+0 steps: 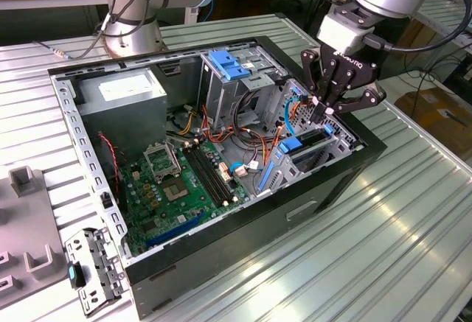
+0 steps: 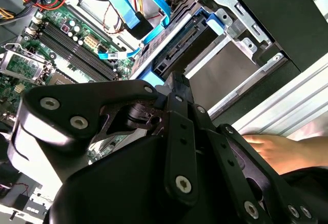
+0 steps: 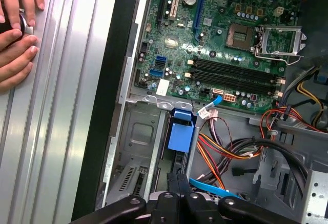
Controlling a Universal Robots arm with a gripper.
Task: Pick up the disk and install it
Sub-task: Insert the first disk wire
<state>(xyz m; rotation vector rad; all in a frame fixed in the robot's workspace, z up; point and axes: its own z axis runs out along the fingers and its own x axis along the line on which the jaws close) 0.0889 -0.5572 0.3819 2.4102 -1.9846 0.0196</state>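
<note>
Your arm reaches down into the open computer case (image 1: 243, 219), which lies on its side on the ribbed metal surface (image 1: 346, 263). The fingers (image 1: 322, 110) sit over the drive cage at the exterior view's right end of the case. They are drawn together with no gap showing between them, and you can see nothing pinched there. In the second wrist view the fingers (image 2: 177, 83) have their tips down at the near edge of the disk (image 2: 177, 55), touching it or just above it. The disk (image 1: 306, 147) sits in the lower bay of that cage, its blue carrier rails running along both sides and its dark connector end facing the motherboard (image 1: 177, 182). A flat blue data cable (image 2: 128, 3) loops just beside that end. The motherboard's green board covers the near left part of the case floor, and the grey power supply box (image 1: 122, 97) with its white sticker is at the far corner, well apart from the disk. In the first wrist view a person's hands (image 3: 15, 34) rest on the surface outside the case wall, closed around a small dark object.
</note>
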